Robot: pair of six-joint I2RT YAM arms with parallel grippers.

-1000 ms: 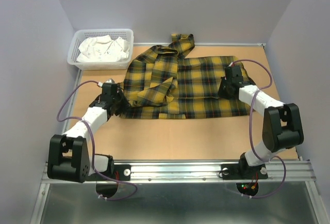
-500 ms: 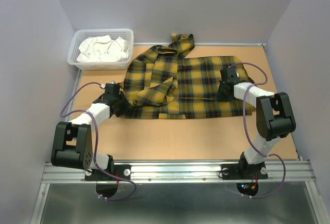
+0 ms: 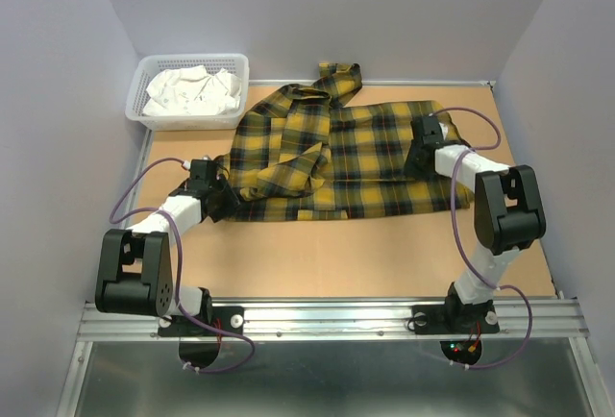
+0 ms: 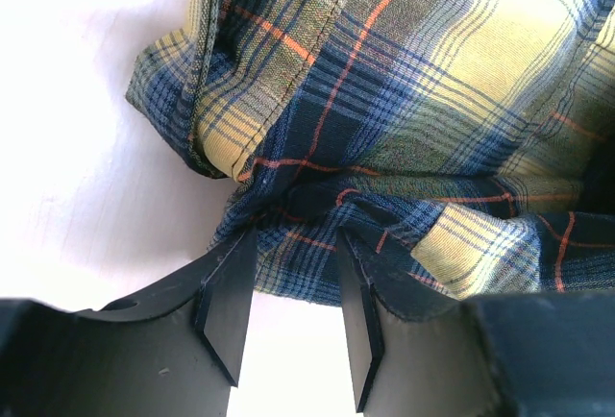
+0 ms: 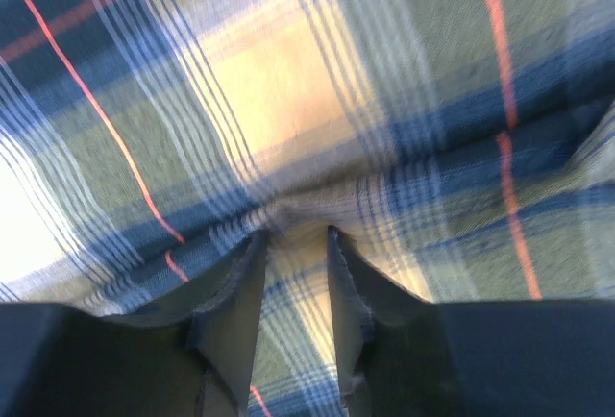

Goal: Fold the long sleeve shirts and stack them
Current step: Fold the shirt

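Your left gripper [image 4: 293, 244] is low at the near-left corner of the large yellow flannel shirt with dark navy plaid and thin red lines [image 3: 365, 162]. Its black fingers [image 4: 229, 292] stand part open over a bunched fold of the hem, and the creases run straight into the tips. The bare tan tabletop [image 3: 336, 254] shows just beneath them.

Over on the right, your right gripper [image 3: 420, 159] presses down on the shirt's right half, a little in from its right edge. In the right wrist view, which is blurred, the fingers [image 5: 226, 311] stand a narrow way apart with a small pucker of plaid gathered at their tips. I can't tell whether they're gripping that pucker or only touching it.

The shirt lies spread across the far middle of the table. One part is bunched up toward the far edge, and a folded flap lies over its left half.

Far left, just beside the shirt, a white plastic lattice basket [image 3: 142, 119] holds crumpled white cloth [image 3: 187, 90].
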